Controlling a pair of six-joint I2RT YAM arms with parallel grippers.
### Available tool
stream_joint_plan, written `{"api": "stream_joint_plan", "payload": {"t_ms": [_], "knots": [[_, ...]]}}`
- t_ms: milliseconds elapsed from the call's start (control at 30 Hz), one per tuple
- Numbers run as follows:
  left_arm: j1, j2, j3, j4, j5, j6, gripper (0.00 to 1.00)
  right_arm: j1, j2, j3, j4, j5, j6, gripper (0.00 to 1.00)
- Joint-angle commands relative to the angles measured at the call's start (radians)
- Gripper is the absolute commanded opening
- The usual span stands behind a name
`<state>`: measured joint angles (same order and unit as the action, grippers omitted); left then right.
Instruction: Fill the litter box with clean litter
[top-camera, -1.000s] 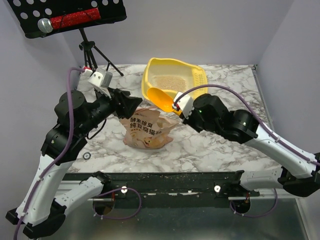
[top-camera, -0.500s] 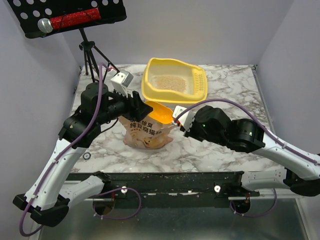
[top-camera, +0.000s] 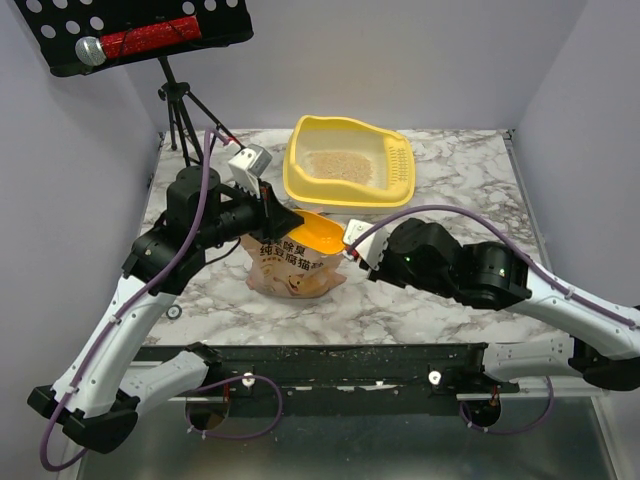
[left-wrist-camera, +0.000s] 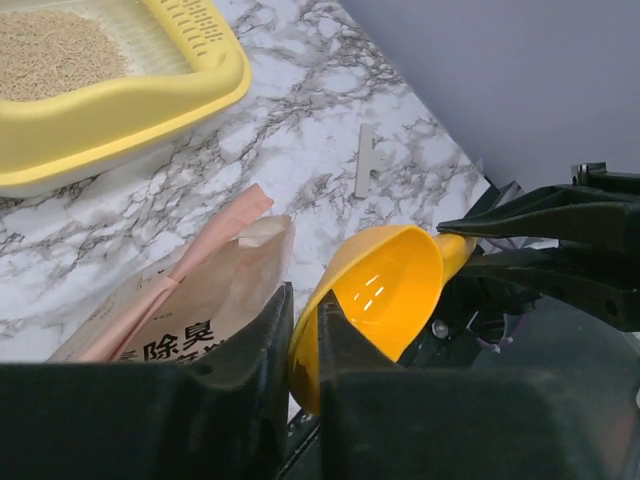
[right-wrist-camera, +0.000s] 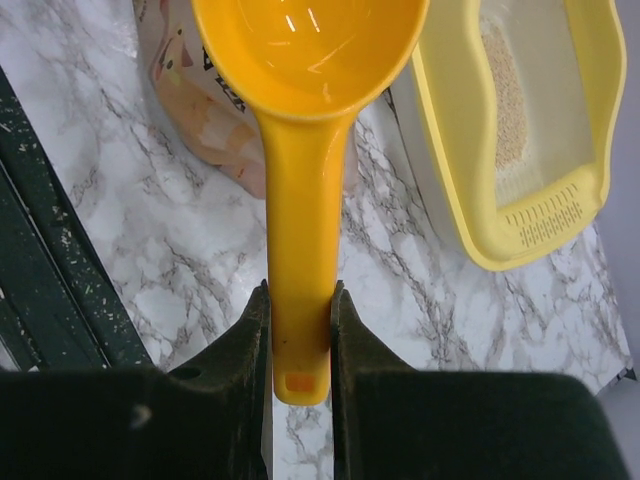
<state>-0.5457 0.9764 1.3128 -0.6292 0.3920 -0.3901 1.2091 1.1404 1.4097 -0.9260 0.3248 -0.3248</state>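
The yellow litter box (top-camera: 300, 185) stands at the back centre of the marble table, with a patch of clean litter (top-camera: 335, 165) in it. Over the tan-pink bag (top-camera: 295, 268) hangs an empty yellow-orange scoop (top-camera: 318, 234). My right gripper (right-wrist-camera: 299, 300) is shut on the scoop's handle (right-wrist-camera: 300, 250). My left gripper (left-wrist-camera: 303, 300) is shut on the rim of the scoop's bowl (left-wrist-camera: 390, 290), right beside the bag's open top (left-wrist-camera: 190, 310). The left wrist view has the litter box (left-wrist-camera: 130, 100) and its clean litter (left-wrist-camera: 50, 55) at the upper left.
A black tripod stand (top-camera: 185, 110) holding a perforated tray (top-camera: 130, 35) with a red microphone sits at the back left. A black rail (top-camera: 340, 360) runs along the near table edge. Grey walls close in both sides. A small pale strip (left-wrist-camera: 365, 160) lies on the marble.
The right arm carried the scoop from the litter box's front rim back over the bag. The left gripper swung right to the scoop and closed on its bowl rim.
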Motion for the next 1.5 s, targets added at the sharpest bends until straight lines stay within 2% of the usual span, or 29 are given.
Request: {"api": "stream_joint_plan", "payload": {"t_ms": [0,67,100,133,200,233,267,333,467,733,833,933,1000,1167,1267,1467], "knots": [[-0.007,-0.004,-0.030,0.035,0.025,0.013,0.00,0.021,-0.014,-0.012,0.012,0.010,-0.019,0.00],[-0.007,-0.024,-0.072,0.081,0.004,0.011,0.00,0.023,-0.036,-0.050,0.059,0.043,-0.011,0.04],[-0.007,-0.040,-0.104,0.110,-0.008,0.013,0.00,0.021,-0.065,-0.078,0.126,0.075,-0.008,0.16],[-0.007,-0.063,-0.128,0.140,-0.034,0.017,0.00,0.020,-0.088,-0.115,0.180,0.101,-0.005,0.34],[-0.007,-0.106,-0.174,0.192,-0.080,0.039,0.00,0.020,-0.139,-0.172,0.296,0.144,0.003,0.62],[-0.007,-0.129,-0.196,0.216,-0.103,0.049,0.00,0.021,-0.160,-0.192,0.343,0.163,0.010,0.71],[-0.007,-0.146,-0.213,0.241,-0.119,0.065,0.00,0.020,-0.174,-0.198,0.377,0.177,0.021,0.76],[-0.007,-0.174,-0.234,0.270,-0.166,0.088,0.00,0.007,-0.186,-0.199,0.432,0.197,0.035,0.81],[-0.005,-0.200,-0.251,0.292,-0.286,0.120,0.00,-0.101,-0.154,-0.137,0.470,0.172,0.146,0.84],[-0.003,-0.274,-0.288,0.378,-0.302,0.062,0.00,-0.436,-0.001,0.031,0.492,-0.142,0.544,0.82],[-0.002,-0.274,-0.307,0.407,-0.292,0.008,0.00,-0.560,0.012,-0.015,0.596,-0.286,0.674,0.82],[-0.002,-0.269,-0.320,0.422,-0.269,-0.052,0.00,-0.731,-0.010,-0.135,0.751,-0.585,0.806,0.81],[-0.002,-0.272,-0.337,0.450,-0.268,-0.085,0.00,-0.802,-0.021,-0.205,0.844,-0.743,0.866,0.80],[0.003,-0.266,-0.372,0.509,-0.257,-0.134,0.00,-0.859,-0.039,-0.337,1.025,-0.943,0.940,0.80],[0.003,-0.263,-0.399,0.565,-0.234,-0.168,0.00,-0.873,-0.038,-0.420,1.206,-1.049,1.032,0.80],[0.004,-0.252,-0.426,0.620,-0.202,-0.207,0.00,-0.878,-0.022,-0.500,1.311,-1.080,1.072,0.80]]}}
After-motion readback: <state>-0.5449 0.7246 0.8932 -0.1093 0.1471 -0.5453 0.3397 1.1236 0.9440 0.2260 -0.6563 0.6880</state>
